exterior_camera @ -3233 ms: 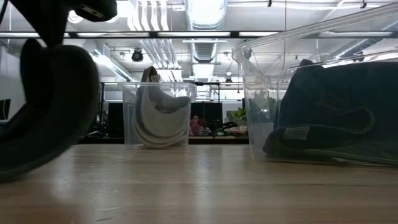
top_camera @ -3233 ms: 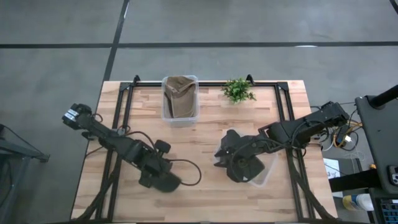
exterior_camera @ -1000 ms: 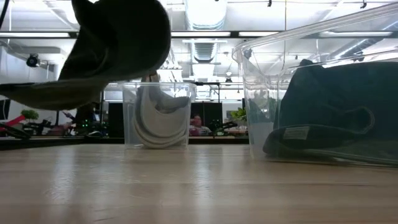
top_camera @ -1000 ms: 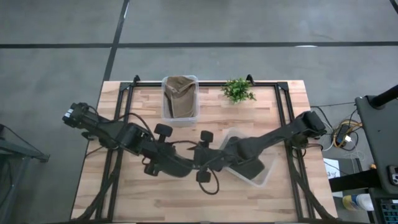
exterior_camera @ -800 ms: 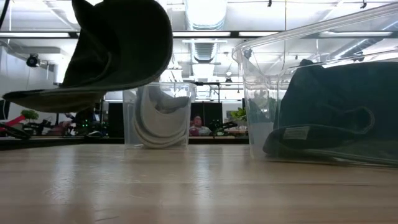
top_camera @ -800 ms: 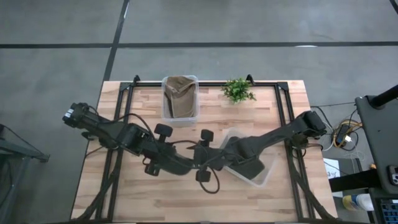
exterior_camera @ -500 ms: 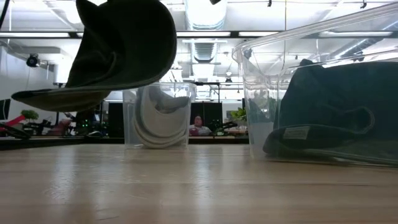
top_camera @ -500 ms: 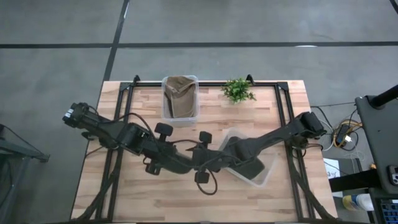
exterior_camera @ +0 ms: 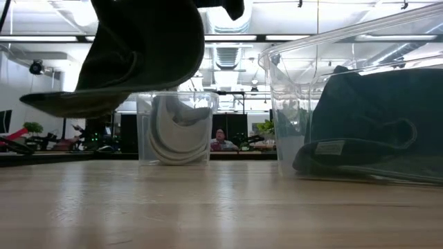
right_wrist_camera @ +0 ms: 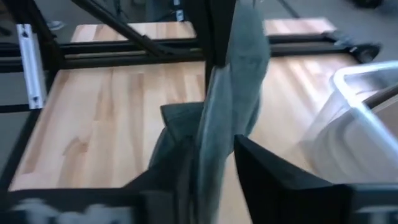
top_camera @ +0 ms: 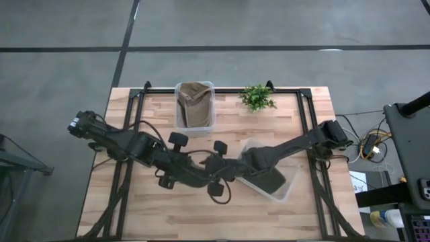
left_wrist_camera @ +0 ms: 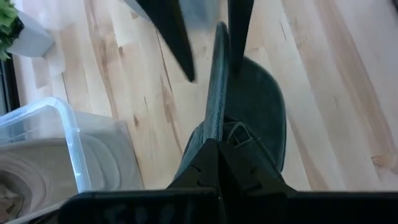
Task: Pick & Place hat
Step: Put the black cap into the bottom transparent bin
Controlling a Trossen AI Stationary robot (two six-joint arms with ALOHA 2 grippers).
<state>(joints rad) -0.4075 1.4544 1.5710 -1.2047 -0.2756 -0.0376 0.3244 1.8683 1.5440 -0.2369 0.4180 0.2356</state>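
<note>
1. Left gripper (top_camera: 201, 176) sits at mid-table, fingers pinched on the edge of the dark hat (exterior_camera: 138, 55); in its wrist view the hat (left_wrist_camera: 239, 118) hangs edge-on straight ahead of the fingertips.
2. The hat is airborne, clear of the wood. In the low view the crown is up, the brim tips down and to the picture's left, and the long axis runs brim to crown.
3. Right gripper (top_camera: 232, 171) meets it from the other side. Its fingers flank the fabric (right_wrist_camera: 233, 93), apparently closing on it; contact unconfirmed.
4. Clear bin (top_camera: 285, 188), already holding a hat, lies just beyond, nearer the right arm; judged destination.
</note>
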